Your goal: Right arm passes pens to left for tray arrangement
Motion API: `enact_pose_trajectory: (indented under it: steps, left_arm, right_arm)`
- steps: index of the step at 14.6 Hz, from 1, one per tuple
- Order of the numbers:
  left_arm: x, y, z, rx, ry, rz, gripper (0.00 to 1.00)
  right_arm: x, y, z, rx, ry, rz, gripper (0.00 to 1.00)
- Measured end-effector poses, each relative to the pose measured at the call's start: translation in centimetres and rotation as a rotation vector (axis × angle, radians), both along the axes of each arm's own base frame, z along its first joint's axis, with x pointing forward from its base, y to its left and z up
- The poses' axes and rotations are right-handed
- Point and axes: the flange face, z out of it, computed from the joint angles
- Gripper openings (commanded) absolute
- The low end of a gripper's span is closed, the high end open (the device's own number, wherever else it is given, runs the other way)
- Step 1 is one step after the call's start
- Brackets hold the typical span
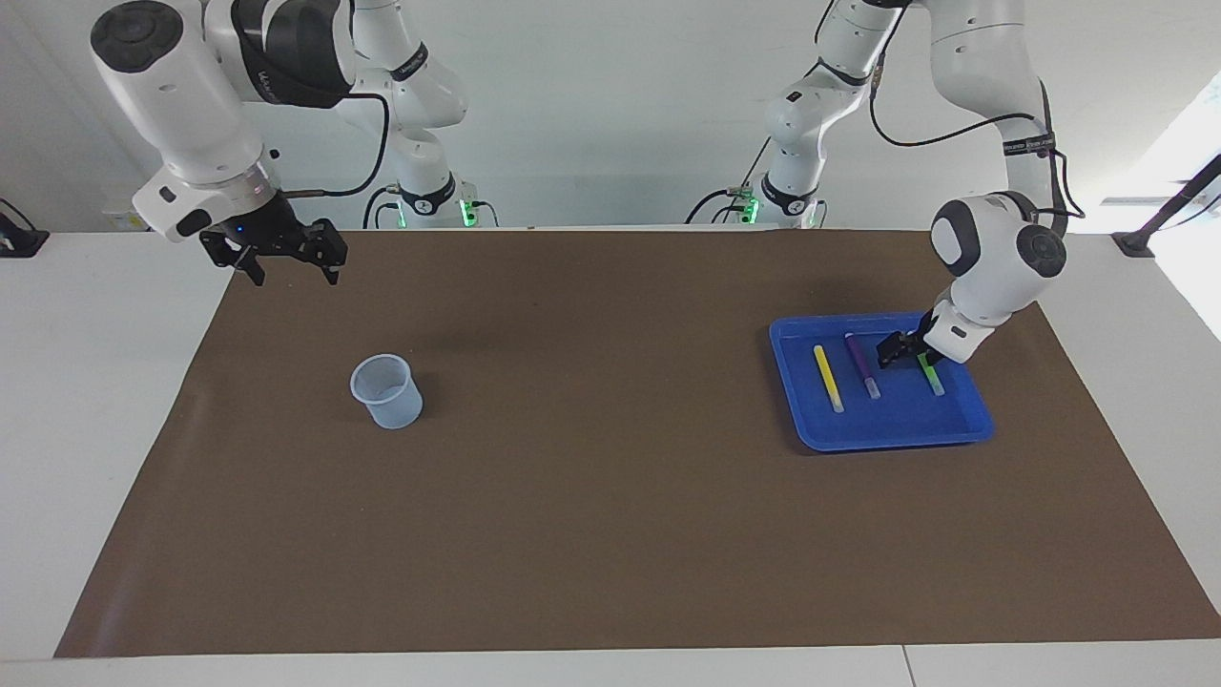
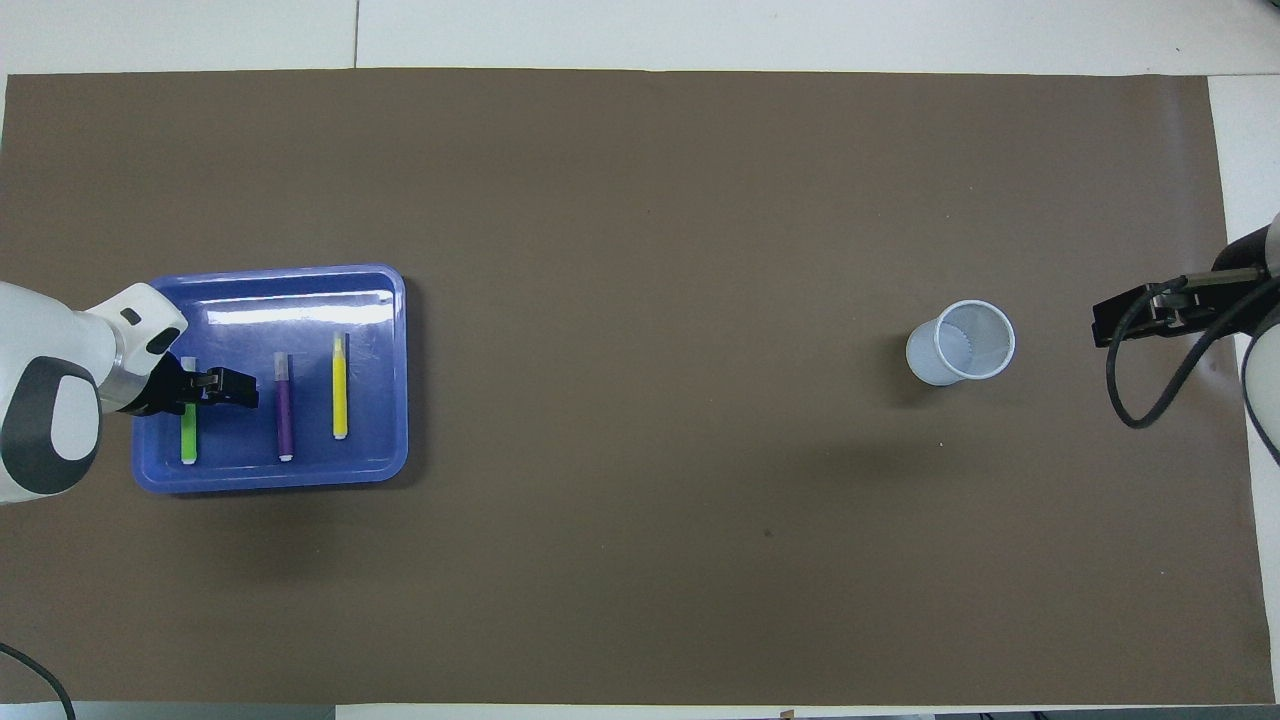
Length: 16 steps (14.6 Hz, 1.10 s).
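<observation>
The blue tray (image 1: 897, 425) lies toward the left arm's end of the table. Three pens lie side by side in it: yellow (image 1: 828, 378), purple (image 1: 861, 365) and green (image 1: 932, 378). My left gripper (image 1: 899, 349) is low over the tray, between the purple and green pens, and hides part of the green pen. In the overhead view it (image 2: 238, 388) reaches across the green pen (image 2: 188, 435) toward the purple pen (image 2: 284, 407), with the yellow pen (image 2: 340, 386) beside that. My right gripper (image 1: 294, 270) is open and empty, raised over the mat at the right arm's end.
A small translucent pale-blue cup (image 1: 386, 391) stands upright on the brown mat (image 1: 610, 496) toward the right arm's end; it also shows in the overhead view (image 2: 960, 343). The right gripper (image 2: 1110, 320) is beside it there. White table borders the mat.
</observation>
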Motion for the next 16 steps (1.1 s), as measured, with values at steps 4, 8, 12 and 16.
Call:
enact_pose_trajectory:
  steps: [4,8,12,16]
  left_arm:
    - [0.0,0.0,0.0,0.000,0.000,0.000,1.00]
    - [1.3,0.1,2.5,-0.001,0.033,-0.004,1.00]
    - [4.2,-3.1,10.0,0.008,0.062,-0.039,1.00]
    - [4.7,-7.5,18.6,0.039,0.083,0.019,1.00]
  right_arm:
    - [-1.1,-0.4,2.1,0.006,-0.035,-0.006,1.00]
    - [-1.4,-1.8,2.1,0.012,-0.021,-0.008,1.00]
    - [-1.4,-1.5,2.1,0.034,-0.022,-0.020,1.00]
    - [-1.4,-1.4,2.1,0.041,-0.023,-0.029,1.00]
